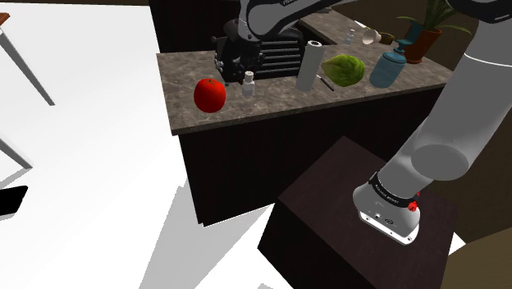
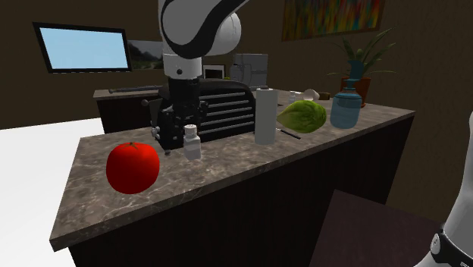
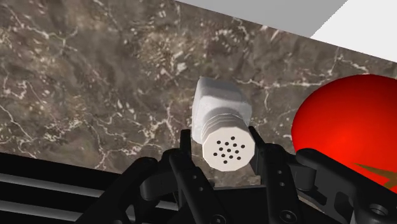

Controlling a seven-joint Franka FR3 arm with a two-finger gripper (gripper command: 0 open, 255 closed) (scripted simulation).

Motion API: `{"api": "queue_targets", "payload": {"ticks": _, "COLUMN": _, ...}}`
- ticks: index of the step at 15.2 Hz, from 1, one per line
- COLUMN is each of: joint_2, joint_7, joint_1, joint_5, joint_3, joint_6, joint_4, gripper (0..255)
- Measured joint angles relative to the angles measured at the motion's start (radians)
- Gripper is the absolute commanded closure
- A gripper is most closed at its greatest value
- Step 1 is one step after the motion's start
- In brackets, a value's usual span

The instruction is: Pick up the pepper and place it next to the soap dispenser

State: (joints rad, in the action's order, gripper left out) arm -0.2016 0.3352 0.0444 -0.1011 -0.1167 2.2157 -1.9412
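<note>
Above the counter [image 2: 242,171], claw [image 3: 224,147] (pointing down) flanks pepper shaker [image 3: 220,105]

A glossy red round tomato [image 3: 343,133] sits just beside the gripper [image 3: 224,151]; a white paper-towel roll [image 2: 264,115] and a leafy green lettuce [image 2: 303,115] stand farther off

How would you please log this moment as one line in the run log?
stage: pre-grasp | gripper: at pepper shaker | pepper shaker: upright on counter | soap dispenser: far along counter

Pepper shaker [image 3: 219,121] white, dark-dotted cap; tomato [image 3: 347,127] red; counter [image 3: 95,83] brown, white-veined; pincer [image 3: 226,151] black; soap dispenser [image 1: 387,67] blue.
</note>
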Motion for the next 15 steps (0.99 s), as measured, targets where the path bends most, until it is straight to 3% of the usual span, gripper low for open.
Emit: {"api": "queue_targets", "payload": {"ticks": 15, "joint_2": 0.063, "joint_7": -0.02, "joint_1": -0.001, "joint_5": 0.018, "joint_3": -0.004, "joint_6": -0.188, "joint_4": 0.126, "gripper": 255}}
